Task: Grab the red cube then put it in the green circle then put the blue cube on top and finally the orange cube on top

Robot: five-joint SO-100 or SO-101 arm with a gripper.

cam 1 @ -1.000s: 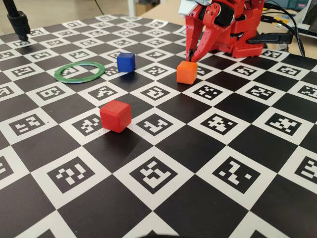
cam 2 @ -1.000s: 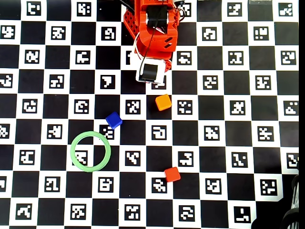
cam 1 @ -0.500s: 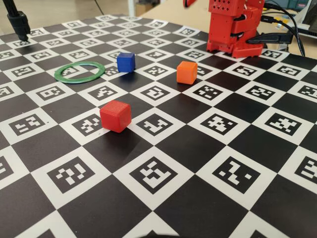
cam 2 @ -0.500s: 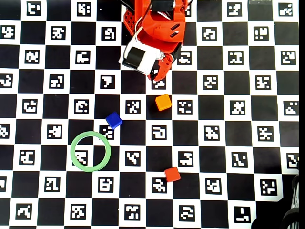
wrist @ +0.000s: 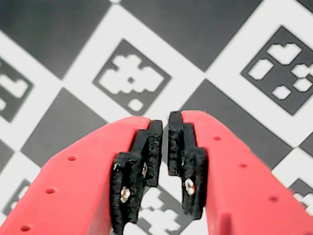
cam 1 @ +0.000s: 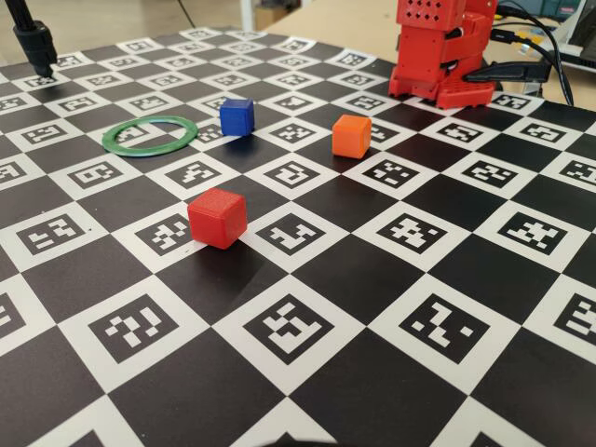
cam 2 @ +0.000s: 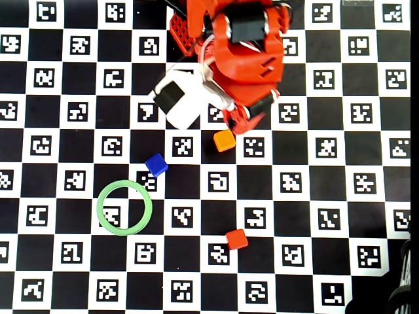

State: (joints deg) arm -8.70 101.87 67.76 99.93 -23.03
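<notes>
The red cube (cam 1: 217, 217) (cam 2: 236, 239) sits alone on the chequered board, nearest the camera in the fixed view. At the left lies the green circle (cam 1: 149, 152) (cam 2: 100, 208), with nothing inside it. Just beyond its right side rests the blue cube (cam 1: 237, 115) (cam 2: 156, 165). The orange cube (cam 1: 351, 135) (cam 2: 224, 140) stands in front of the red arm's base (cam 1: 438, 65). My gripper (wrist: 165, 129) (cam 2: 237, 124) hovers above the board just behind the orange cube. Its black pads (wrist: 151, 147) are almost touching and hold nothing. It is out of the fixed view.
A black stand (cam 1: 35, 42) rises at the board's far left corner. Cables (cam 1: 535, 47) trail behind the base at the right. A dark object (cam 2: 402, 294) sits at the lower right corner of the overhead view. The white wrist camera housing (cam 2: 177, 98) juts out left of the arm.
The arm has lifted out of the fixed view and reached forward toward the orange cube in the overhead view. No cube or ring has shifted.
</notes>
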